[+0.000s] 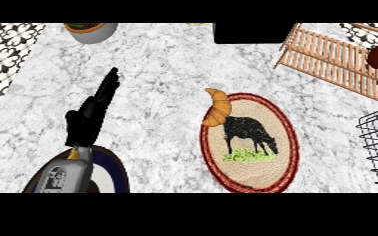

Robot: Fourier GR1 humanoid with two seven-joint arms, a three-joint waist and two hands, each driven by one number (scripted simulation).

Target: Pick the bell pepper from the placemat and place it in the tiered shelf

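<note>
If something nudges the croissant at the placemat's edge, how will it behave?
The croissant looks light, so it would probably slide easily. Its curved crescent lies flat, so rolling seems unlikely. Its flaky crust may crush if squeezed.

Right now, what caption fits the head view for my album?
Open left hand beside a cow placemat, a croissant on its rim, wooden shelf behind.

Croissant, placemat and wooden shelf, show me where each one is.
croissant (219, 109), head view, middle of its curve.
placemat (255, 172), head view, bare weave near its lower rim.
wooden shelf (325, 55), head view, its slats.
</note>
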